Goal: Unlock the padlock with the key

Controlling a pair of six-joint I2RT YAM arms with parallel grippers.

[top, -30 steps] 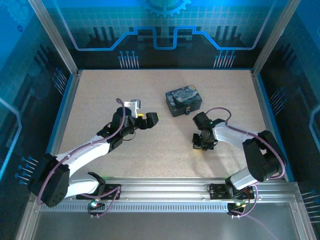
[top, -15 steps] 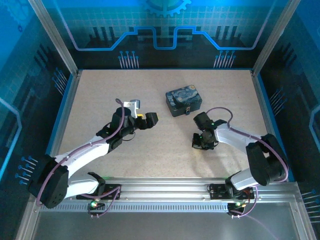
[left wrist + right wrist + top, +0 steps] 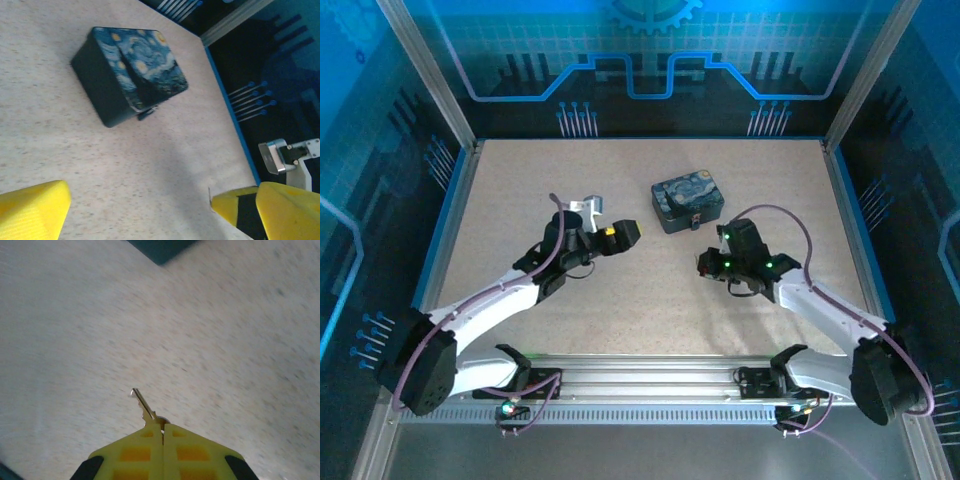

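Two claws: right claw (image 3: 163,427) tight on the key (image 3: 145,407), plain at its wrist; left claw (image 3: 140,202) agape.

No words, numbers, brand names or labels can be read anywhere in these views. The only markings are pictures. A gear outline (image 3: 655,8) sits at the top centre of the frame on the blue back wall (image 3: 650,45), with circuit-style lines running below it. A swirly night-sky painting with yellow dots covers the lid of the tin (image 3: 687,203), just right of centre, and it bears no legible lettering.
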